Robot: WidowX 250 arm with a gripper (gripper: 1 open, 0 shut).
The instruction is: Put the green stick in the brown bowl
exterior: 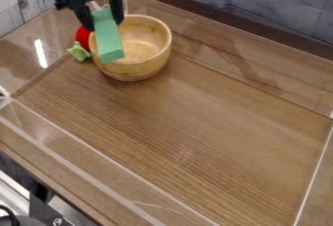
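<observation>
1 black gripper (96,14) is seen at the upper left, pointed down, its jaws closed on the top end of the green stick (107,38). The stick is held clear of the table, hanging nearly upright with a slight tilt, its lower end over the near-left rim of the brown bowl (140,47). The bowl is set on the wooden table (196,123). A red round object (82,46) is partly hidden just left of the bowl.
</observation>
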